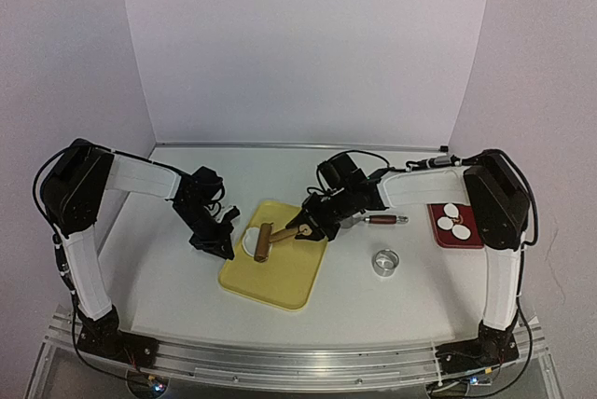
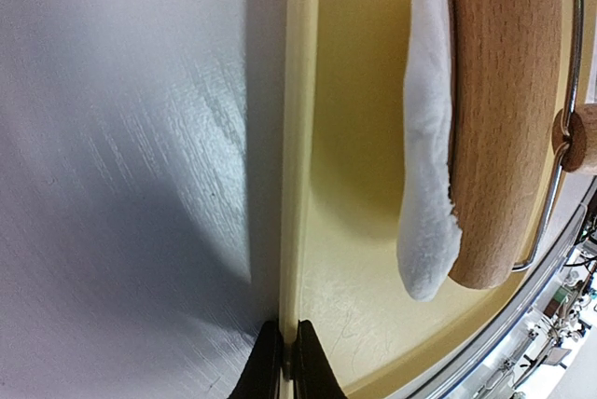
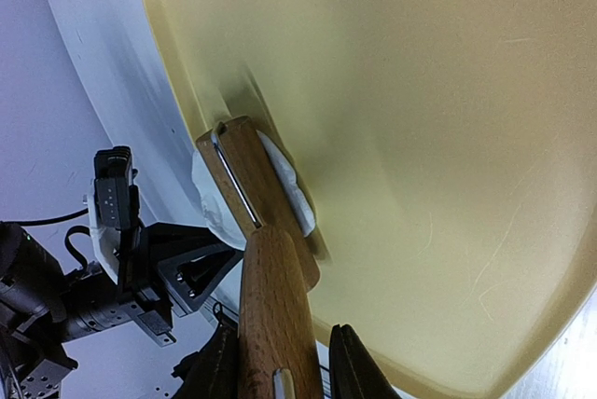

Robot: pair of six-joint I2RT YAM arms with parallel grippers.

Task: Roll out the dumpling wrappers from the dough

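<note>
A wooden roller (image 1: 263,241) lies on the white dough patch (image 1: 249,240) at the left end of the yellow tray (image 1: 280,280). My right gripper (image 1: 305,229) is shut on the roller's handle (image 3: 274,310); the roller head (image 3: 241,176) rests over the dough (image 3: 287,186). My left gripper (image 1: 221,240) is shut on the tray's left rim (image 2: 289,231), with the dough (image 2: 427,138) and the roller (image 2: 508,110) just beyond. Three dumpling wrappers (image 1: 454,221) lie on a red plate (image 1: 470,240) at the right.
A metal ring cutter (image 1: 385,262) stands on the table right of the tray. A small brown-handled tool (image 1: 383,219) lies behind it, near the right arm. The left gripper also shows in the right wrist view (image 3: 140,259).
</note>
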